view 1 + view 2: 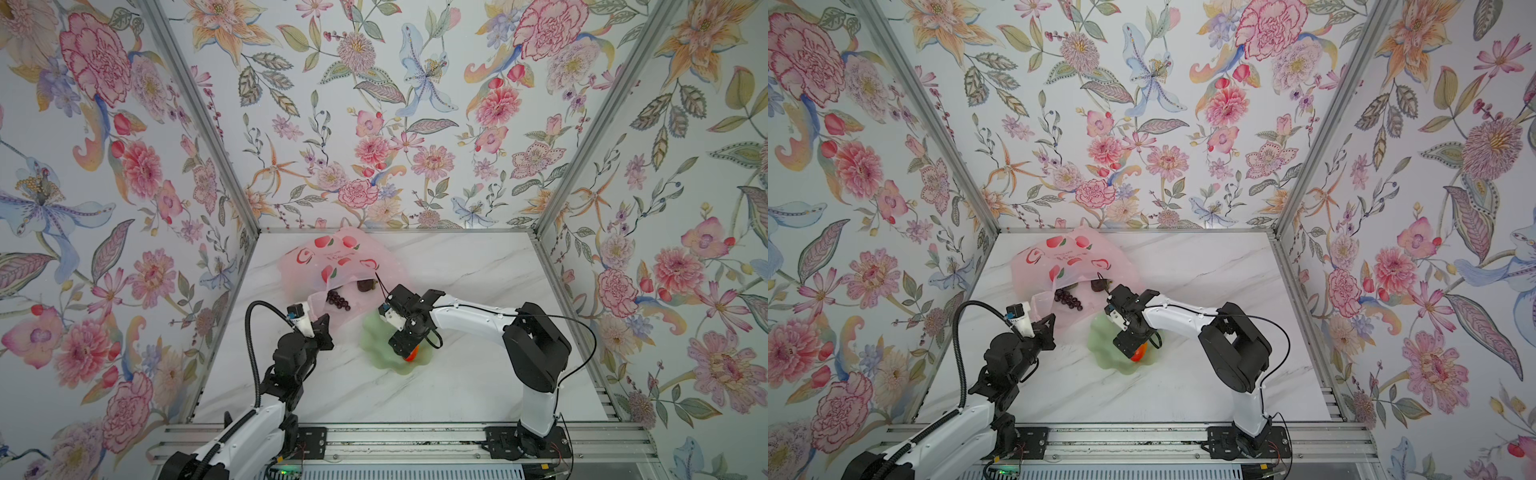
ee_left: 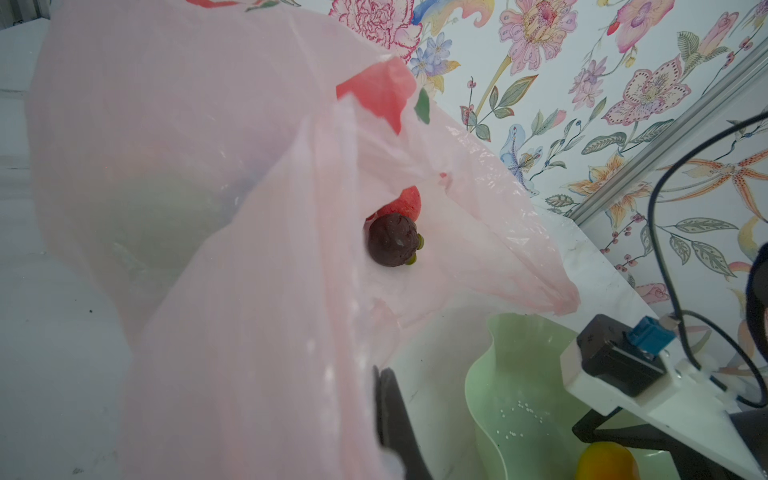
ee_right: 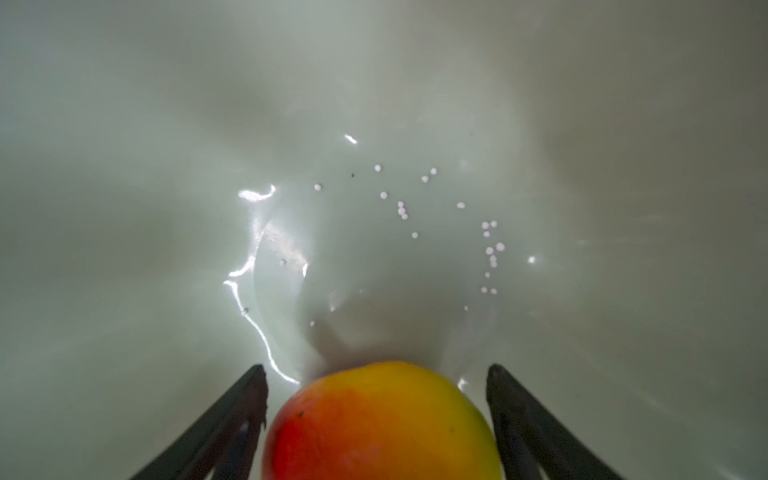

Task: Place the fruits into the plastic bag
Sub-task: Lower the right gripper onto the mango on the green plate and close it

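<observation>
Straddling a red-yellow mango [image 3: 380, 424], the right hand [image 3: 377, 368] stands wide open, one dark finger close on each side of the fruit; cannot tell whether they touch it. The mango sits on the pale green plate [image 3: 166, 166], directly under this hand. Closed tight, the left hand [image 1: 323, 326] pinches the near edge of the plastic bag [image 1: 332, 257], keeping its mouth raised off the tabletop [image 1: 457, 374]. Just beyond that hand's fingertips, inside the bag: grape bunch [image 1: 338, 300]; deeper in, a dark maroon fruit [image 2: 392, 240] with something red touching it behind. The plate lies between the two hands, beside the bag's mouth.
</observation>
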Controlling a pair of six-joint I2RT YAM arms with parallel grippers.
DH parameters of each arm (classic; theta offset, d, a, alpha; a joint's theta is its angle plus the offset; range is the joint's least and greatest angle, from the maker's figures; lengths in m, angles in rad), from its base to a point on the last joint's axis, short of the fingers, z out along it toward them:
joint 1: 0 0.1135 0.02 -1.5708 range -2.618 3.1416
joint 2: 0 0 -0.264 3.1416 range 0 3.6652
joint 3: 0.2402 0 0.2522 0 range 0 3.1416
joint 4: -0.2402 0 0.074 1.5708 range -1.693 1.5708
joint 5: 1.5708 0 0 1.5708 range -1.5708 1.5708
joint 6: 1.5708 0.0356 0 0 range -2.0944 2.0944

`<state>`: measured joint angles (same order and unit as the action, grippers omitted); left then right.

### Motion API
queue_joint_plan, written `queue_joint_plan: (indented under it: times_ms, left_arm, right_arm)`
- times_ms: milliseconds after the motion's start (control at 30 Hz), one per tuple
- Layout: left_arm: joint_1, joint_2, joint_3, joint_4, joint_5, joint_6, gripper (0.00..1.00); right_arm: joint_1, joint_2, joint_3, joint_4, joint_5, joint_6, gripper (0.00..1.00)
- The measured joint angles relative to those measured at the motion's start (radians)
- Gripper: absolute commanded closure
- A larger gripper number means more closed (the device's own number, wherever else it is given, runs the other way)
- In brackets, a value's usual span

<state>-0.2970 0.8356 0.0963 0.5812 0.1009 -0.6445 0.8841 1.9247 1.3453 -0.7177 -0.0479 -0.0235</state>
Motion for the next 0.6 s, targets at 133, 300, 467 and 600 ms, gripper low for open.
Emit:
queue_joint_plan:
  times_ms: [133, 300, 467, 600]
  left_arm:
    - [0.0, 0.013, 0.0, 0.0, 0.0, 0.0, 1.0]
    - [0.001, 0.02, 0.0, 0.0, 0.0, 0.0, 1.0]
    - [0.001, 0.023, 0.0, 0.001, 0.0, 0.0, 1.0]
    - [0.001, 0.023, 0.0, 0.003, 0.0, 0.0, 1.0]
  right_arm:
    - [-0.006, 0.0, 0.004, -0.011, -0.039, 0.002, 0.15]
    - [-0.04, -0.008, 0.005, -0.015, -0.095, 0.017, 0.14]
    - [-0.067, -0.023, 0.003, -0.016, -0.12, 0.041, 0.01]
    - [-0.064, -0.024, 0.001, -0.018, -0.129, 0.043, 0.01]
